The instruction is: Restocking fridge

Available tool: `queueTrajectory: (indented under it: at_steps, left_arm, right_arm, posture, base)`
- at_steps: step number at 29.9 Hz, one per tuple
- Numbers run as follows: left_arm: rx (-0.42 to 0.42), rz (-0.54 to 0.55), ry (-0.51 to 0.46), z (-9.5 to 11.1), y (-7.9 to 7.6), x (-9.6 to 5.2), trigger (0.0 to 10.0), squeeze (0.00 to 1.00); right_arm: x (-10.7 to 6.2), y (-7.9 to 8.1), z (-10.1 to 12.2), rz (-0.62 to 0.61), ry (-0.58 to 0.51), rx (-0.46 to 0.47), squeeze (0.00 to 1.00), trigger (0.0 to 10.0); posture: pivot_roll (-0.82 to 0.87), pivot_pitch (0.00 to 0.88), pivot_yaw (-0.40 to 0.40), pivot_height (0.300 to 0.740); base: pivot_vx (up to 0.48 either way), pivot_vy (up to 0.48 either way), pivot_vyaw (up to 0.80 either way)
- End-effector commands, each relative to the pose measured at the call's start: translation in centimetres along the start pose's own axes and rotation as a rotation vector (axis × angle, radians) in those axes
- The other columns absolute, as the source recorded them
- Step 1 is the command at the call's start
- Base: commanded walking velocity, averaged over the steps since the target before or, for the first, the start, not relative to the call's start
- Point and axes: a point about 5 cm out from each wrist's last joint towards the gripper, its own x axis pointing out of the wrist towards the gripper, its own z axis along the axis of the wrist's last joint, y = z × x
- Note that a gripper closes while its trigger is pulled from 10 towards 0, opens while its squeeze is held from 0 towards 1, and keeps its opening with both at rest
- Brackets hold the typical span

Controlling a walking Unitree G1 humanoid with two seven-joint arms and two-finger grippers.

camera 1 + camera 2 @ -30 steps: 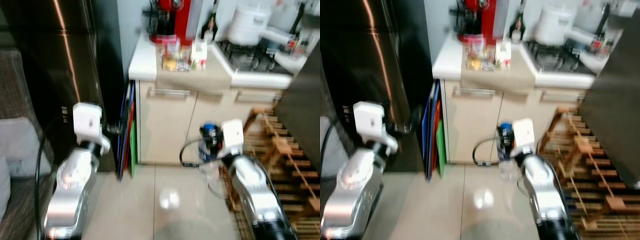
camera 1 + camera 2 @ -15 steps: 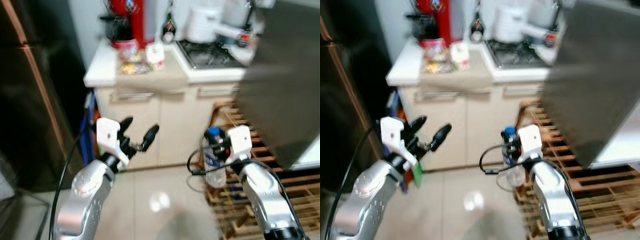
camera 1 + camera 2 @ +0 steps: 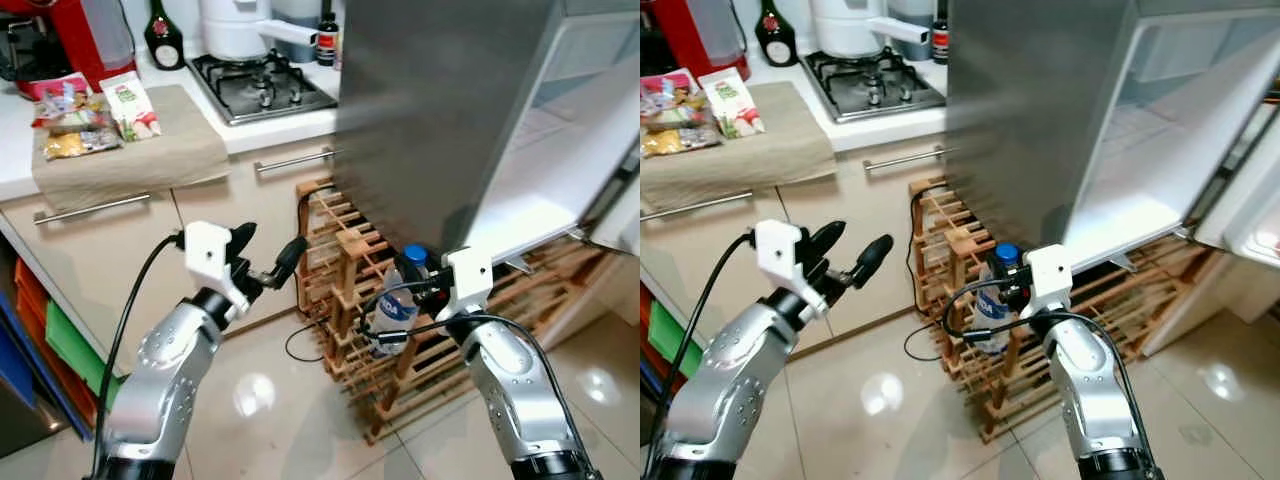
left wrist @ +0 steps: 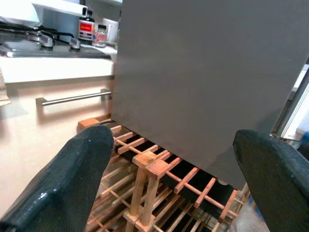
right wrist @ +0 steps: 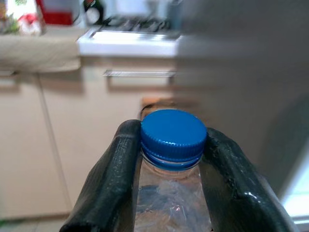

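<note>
Water bottle (image 3: 391, 312) clamped at its neck in right gripper (image 5: 172, 159) jaws, left gripper (image 3: 268, 265) jaws wide, open fridge (image 3: 450, 110) edge just ahead.

The fridge door (image 3: 440, 110) is cut off by the right edge, and the fridge interior (image 3: 1160, 150) is seen only in part. The lower half of the water bottle (image 3: 392, 310) is blurred. The packets (image 3: 85, 105) cannot be read.
</note>
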Motion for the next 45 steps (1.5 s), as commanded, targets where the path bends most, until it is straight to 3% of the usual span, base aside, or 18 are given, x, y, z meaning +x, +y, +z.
queueTrajectory:
  at_steps: [1,7,14,20,26,32,35,45]
  left_arm:
    - [0.022,-0.021,-0.031,0.9,-0.4,0.3,10.0,0.0]
    - [0.053,0.026,-0.01,0.3,0.3,0.4,10.0,0.0]
    - [0.023,0.176,0.013,-1.1,1.8,0.0,10.0,0.0]
    - [0.037,0.174,0.009,-1.2,1.3,0.1,10.0,0.0]
    - [0.024,0.213,-0.013,-1.3,1.6,0.1,10.0,0.0]
    - [0.018,0.249,-0.036,-1.6,1.2,-0.9,10.0,0.0]
    - [0.047,0.204,-0.044,-1.6,0.1,-0.7,10.0,0.0]
    - [0.063,0.195,-0.053,-1.2,-0.5,-0.4,10.0,0.0]
  right_arm:
    - [0.4,-1.6,3.4,-0.11,-0.129,-0.112,0.0,0.0]
    - [-0.1,-3.8,2.5,-0.253,-0.083,-0.105,0.0,0.0]
    - [-0.6,-3.9,2.5,-0.278,-0.085,-0.134,0.0,0.0]
    - [-0.4,-3.7,2.9,-0.275,-0.104,-0.152,0.0,0.0]
    - [-0.5,-4.8,2.6,-0.347,-0.094,-0.123,0.0,0.0]
    - [-0.6,-4.6,2.1,-0.339,-0.088,-0.085,0.0,0.0]
    - [-0.2,-4.5,1.5,-0.332,-0.067,-0.068,0.0,0.0]
    - [0.5,-2.9,1.4,-0.224,-0.066,-0.101,0.0,0.0]
  posture:
    - [-0.11,0.0,0.007,0.74]
    - [-0.11,0.0,0.008,0.74]
    - [-0.13,0.0,0.008,0.74]
    - [-0.13,0.0,0.004,0.74]
    - [-0.12,0.0,0.004,0.74]
    - [-0.12,0.0,-0.001,0.74]
    - [-0.1,0.0,-0.021,0.74]
    - [-0.09,0.0,-0.012,0.74]
  base:
    - [0.0,0.274,-0.69]
    - [0.0,0.046,-0.69]
    - [0.0,0.0,-0.7]
    - [0.0,0.0,-0.72]
    - [0.0,0.0,-0.73]
    - [0.229,-0.215,-0.74]
    - [0.368,-0.305,-0.75]
    - [0.366,-0.306,-0.74]
